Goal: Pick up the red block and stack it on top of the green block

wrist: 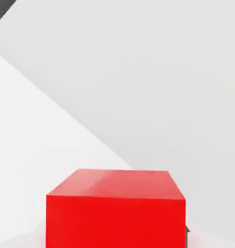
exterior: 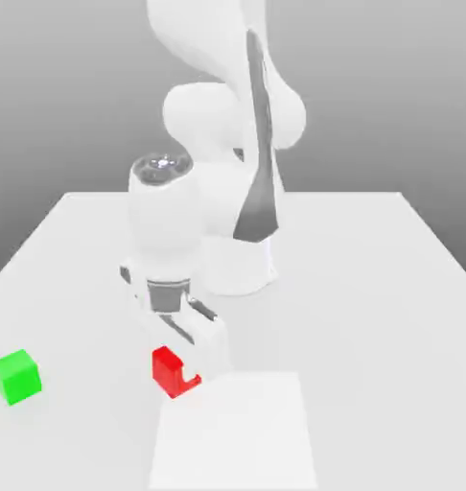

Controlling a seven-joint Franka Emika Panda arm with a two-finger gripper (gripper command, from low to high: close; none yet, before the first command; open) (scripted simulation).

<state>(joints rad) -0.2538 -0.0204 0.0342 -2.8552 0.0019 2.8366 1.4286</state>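
The red block (exterior: 166, 367) is at the front middle of the white table, low over its surface. My gripper (exterior: 183, 362) comes down on it from above, fingers on two opposite sides, shut on the block. One white finger (exterior: 208, 347) covers part of the block's side toward the exterior view's right. In the hand view the red block (wrist: 115, 208) sits close between the fingers, with a dark finger pad (wrist: 187, 233) against its edge. The green block (exterior: 16, 376) rests on the table far toward the exterior view's left, apart from the gripper.
The arm's white base (exterior: 239, 261) stands behind the gripper at the table's middle. A lighter rectangular patch (exterior: 235, 432) lies on the table (exterior: 371, 316) just in front of the red block. Bare table lies between the two blocks.
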